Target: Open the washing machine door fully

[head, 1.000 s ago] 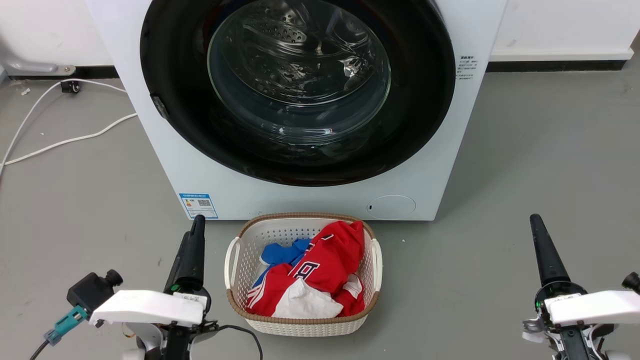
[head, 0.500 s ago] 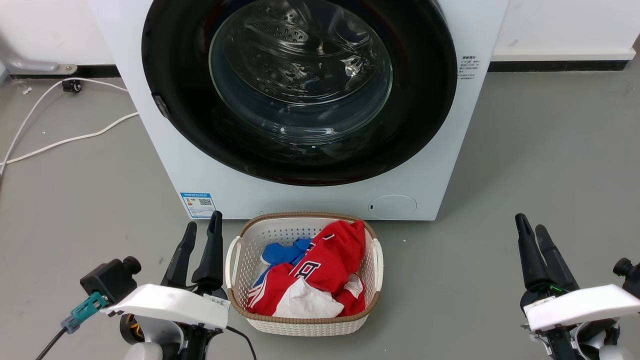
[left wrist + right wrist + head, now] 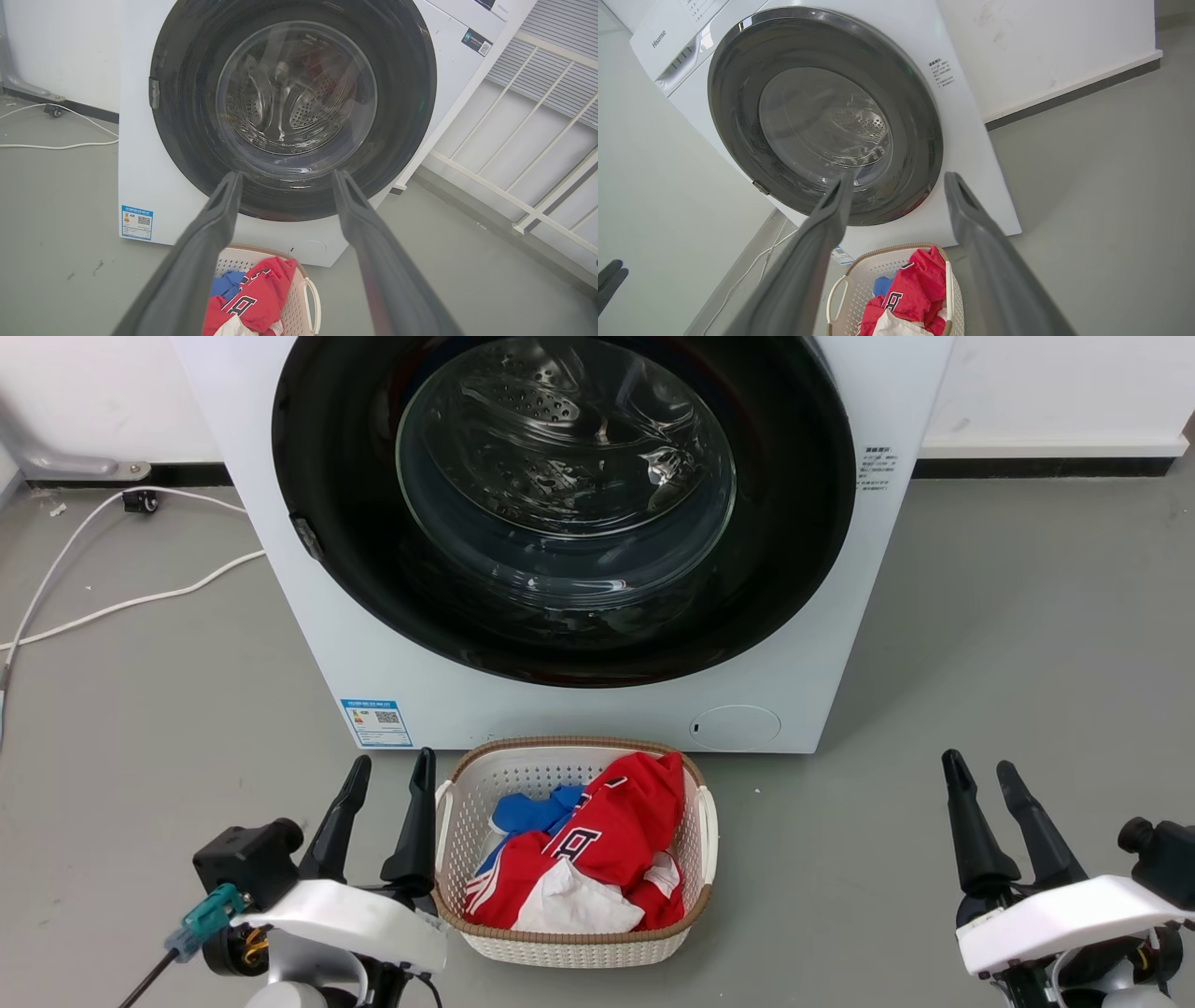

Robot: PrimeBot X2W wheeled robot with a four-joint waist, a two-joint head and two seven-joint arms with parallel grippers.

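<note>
Grey floor (image 3: 980, 616), white wall behind. Washing machine (image 3: 840, 635) is seen at 12 o'clock in the head view, front face toward the camera. Washing machine door (image 3: 794, 523) is seen closed, flush on the machine front. Glass bowl (image 3: 566, 476) sits at its centre, with the perforated drum visible through it. Small latch tab (image 3: 306, 537) is noted at 9 o'clock on the black ring. Blue label sticker (image 3: 376, 722) is located at 7 o'clock on the front panel, round filter cap (image 3: 736, 727) at 5 o'clock.

Laundry basket (image 3: 569, 947) is set on the floor just in front of the machine, at 6 o'clock from the door. Red garment (image 3: 616, 821), blue cloth (image 3: 527, 807) and white cloth (image 3: 569, 905) are piled inside. White cable (image 3: 140, 602) is run across the floor at 9 to 10 o'clock.

Left gripper (image 3: 392, 758) is seen at 7 o'clock, just beside the basket's left handle: jaws parted, nothing held. Right gripper (image 3: 977, 762) is seen at 5 o'clock, well apart from the basket: jaws parted, nothing held. Both are pointed at the door, clear of it.
</note>
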